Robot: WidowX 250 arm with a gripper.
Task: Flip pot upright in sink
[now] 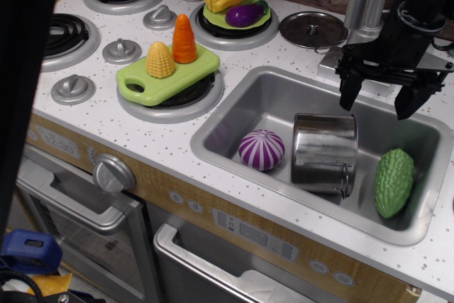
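One pot [324, 151] lies on its side in the single sink [234, 108], between one purple striped onion [261, 150] and one green bumpy gourd [394, 182]. The gripper [378, 101] hangs above the basin's back edge, its two fingers spread wide and holding nothing. One steel lid [313, 29] rests on the countertop [167, 140] behind

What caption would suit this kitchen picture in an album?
Open gripper hovers above a steel pot lying on its side in the sink, between a purple onion and green gourd.
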